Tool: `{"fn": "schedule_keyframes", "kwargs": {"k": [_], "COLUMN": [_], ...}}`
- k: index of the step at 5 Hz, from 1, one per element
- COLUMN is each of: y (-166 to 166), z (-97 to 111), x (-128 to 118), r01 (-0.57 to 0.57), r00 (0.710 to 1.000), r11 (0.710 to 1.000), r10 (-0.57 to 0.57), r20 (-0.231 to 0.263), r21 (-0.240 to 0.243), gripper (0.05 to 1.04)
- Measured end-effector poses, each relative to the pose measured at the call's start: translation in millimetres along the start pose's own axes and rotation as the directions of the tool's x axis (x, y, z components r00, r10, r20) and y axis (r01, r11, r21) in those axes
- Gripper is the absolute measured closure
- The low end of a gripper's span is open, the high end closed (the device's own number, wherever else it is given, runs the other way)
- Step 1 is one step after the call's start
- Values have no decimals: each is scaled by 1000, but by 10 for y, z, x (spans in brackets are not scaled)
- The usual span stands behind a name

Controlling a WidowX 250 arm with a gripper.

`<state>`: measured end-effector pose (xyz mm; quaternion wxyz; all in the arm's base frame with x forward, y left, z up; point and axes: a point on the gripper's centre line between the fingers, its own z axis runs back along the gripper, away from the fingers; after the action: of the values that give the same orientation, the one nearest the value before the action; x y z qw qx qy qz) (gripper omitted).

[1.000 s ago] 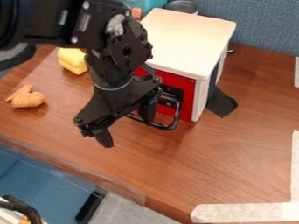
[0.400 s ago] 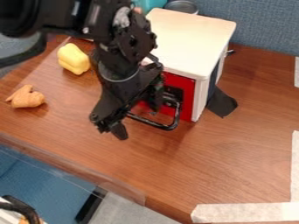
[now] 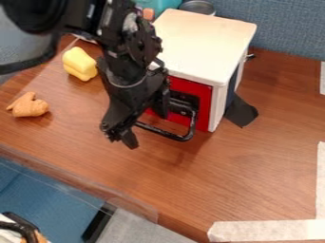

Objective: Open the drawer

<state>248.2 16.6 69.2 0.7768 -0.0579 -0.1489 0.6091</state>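
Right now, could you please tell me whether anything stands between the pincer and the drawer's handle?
Nothing visible does. The pincer is open right at the black handle, one finger appearing on either side of its bar. The yellow toy lies well off toward the view's left.

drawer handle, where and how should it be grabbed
Probably best by the long outer bar of the black handle, coming down from above and closing across it front to back: the bar stands out from the red drawer front, leaving a gap behind it.
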Motion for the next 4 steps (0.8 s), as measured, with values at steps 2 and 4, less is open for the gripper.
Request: {"fn": "schedule_keyframes", "kwargs": {"k": [2,4], "y": [-119,-144], "z": [-155,-378], "x": [41,-41], "r01": [-42,-33], "r00": [999,999], "r11": [999,998], "r10": [42,32], "r20": [10,10], "r21": [8,45], "gripper": [84,114]}}
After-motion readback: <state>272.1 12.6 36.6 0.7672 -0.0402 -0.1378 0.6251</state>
